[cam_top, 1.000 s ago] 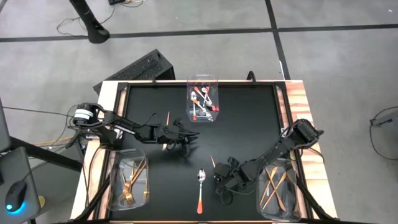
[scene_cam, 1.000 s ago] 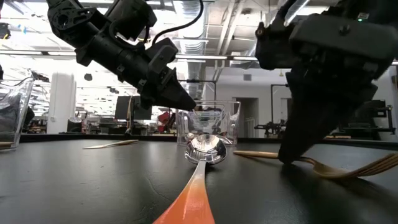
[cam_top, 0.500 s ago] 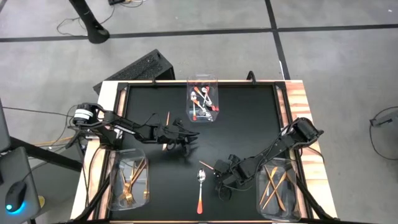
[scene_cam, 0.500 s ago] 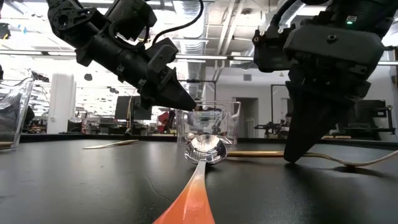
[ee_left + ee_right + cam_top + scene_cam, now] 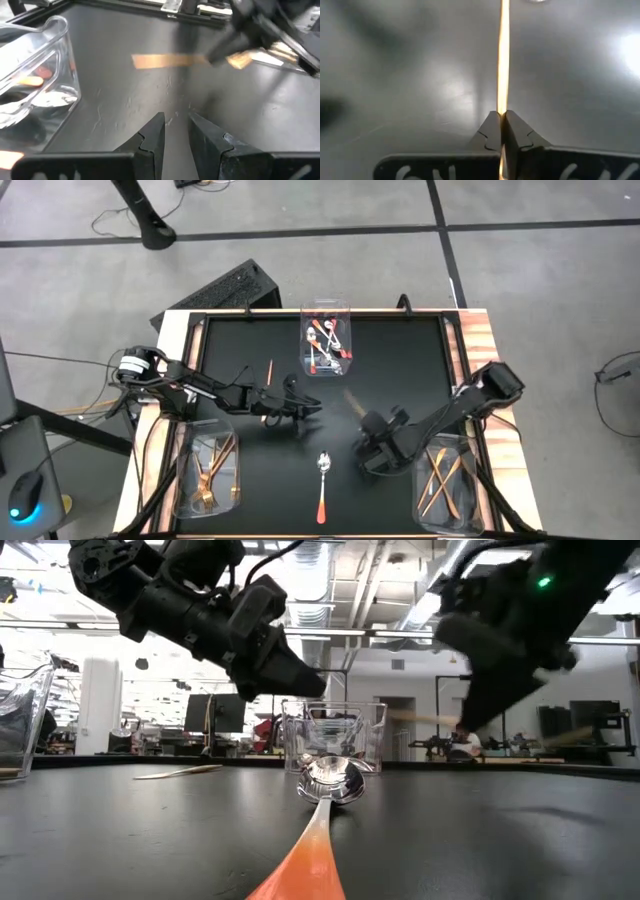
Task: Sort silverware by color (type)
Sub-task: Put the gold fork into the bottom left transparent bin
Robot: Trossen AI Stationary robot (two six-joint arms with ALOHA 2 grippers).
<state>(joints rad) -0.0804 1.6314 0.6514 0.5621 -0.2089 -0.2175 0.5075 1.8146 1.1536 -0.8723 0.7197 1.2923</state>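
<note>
Your right pincer (image 5: 502, 131) is closed on a thin gold fork (image 5: 503, 60), lifted above the counter (image 5: 400, 350). It is light, stiff and slippery, so hold its end tight. Your left pincer (image 5: 175, 131) waits nearby, slightly open and empty.

table top (image 5: 400, 360): matt black | bins (image 5: 327, 330): clear glossy plastic | spoon (image 5: 322, 480): shiny metal bowl

Rear centre: bin (image 5: 327, 340) holding spoons (image 5: 322, 345) | Front left: bin (image 5: 206, 467) holding forks (image 5: 211, 465) | Front right: bin (image 5: 447, 483) holding knives (image 5: 438, 480) | Front centre: lone spoon (image 5: 322, 482) on surface (image 5: 400, 360) | Left of centre: stick (image 5: 268, 380) on surface
</note>
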